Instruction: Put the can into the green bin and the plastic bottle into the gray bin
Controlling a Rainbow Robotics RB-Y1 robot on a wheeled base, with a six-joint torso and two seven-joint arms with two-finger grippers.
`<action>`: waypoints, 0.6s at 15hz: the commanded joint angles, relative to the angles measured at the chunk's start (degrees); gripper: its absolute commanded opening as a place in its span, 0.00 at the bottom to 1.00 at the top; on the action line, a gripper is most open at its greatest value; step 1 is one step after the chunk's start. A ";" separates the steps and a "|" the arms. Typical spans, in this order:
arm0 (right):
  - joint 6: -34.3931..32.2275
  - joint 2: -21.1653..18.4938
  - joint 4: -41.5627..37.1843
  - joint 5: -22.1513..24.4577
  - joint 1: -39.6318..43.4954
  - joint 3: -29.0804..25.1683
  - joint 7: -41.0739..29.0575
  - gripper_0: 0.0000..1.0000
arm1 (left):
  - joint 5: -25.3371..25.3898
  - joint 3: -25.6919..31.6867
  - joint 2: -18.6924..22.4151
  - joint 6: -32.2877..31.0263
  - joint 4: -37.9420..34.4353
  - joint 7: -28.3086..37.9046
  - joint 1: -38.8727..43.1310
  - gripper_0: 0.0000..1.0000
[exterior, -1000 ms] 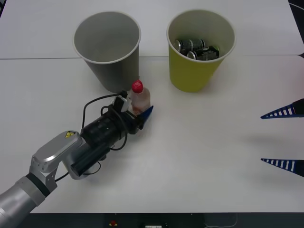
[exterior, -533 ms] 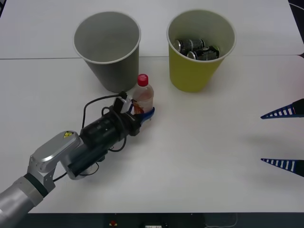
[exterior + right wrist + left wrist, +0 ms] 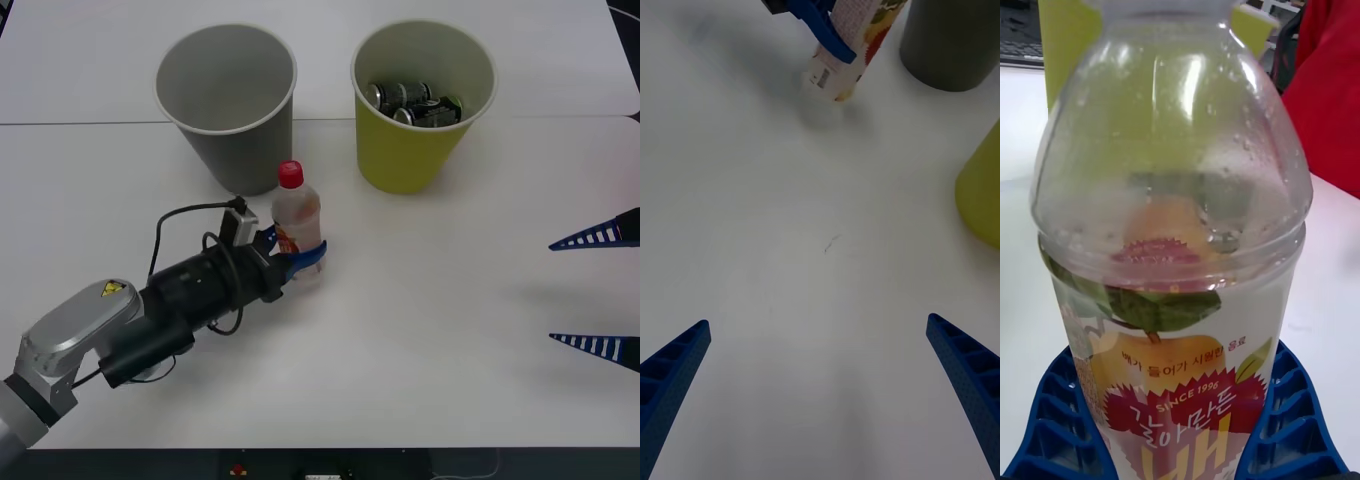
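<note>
The left gripper (image 3: pixel 298 258) holds the plastic bottle (image 3: pixel 297 215) upright (red cap up), right beside the gray bin (image 3: pixel 226 103). The green bin (image 3: pixel 420 105) has cans (image 3: pixel 413 102) inside. The right gripper (image 3: pixel 597 292) waits above the bench (image 3: pixel 450 330), jaws wide.

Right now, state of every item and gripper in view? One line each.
plastic bottle: upright, capped, gripped low on its label
left gripper: shut on the plastic bottle, near the gray bin's base
right gripper: open, parked at the table's right edge
gray bin: upright, empty
green bin: upright, cans inside
</note>
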 commanded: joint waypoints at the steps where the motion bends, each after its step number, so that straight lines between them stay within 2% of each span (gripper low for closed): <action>1: 0.00 0.00 0.00 0.00 0.00 0.00 0.00 1.00 | -5.71 0.91 3.40 -0.01 -7.20 8.97 2.92 0.00; 5: 0.00 0.00 0.00 0.00 0.00 0.00 0.00 1.00 | -18.02 4.95 8.41 -0.62 -16.16 26.28 5.29 0.00; 9: 0.00 0.00 0.00 0.00 0.00 0.00 0.00 1.00 | -30.23 10.49 10.44 -3.79 -22.58 46.49 5.20 0.00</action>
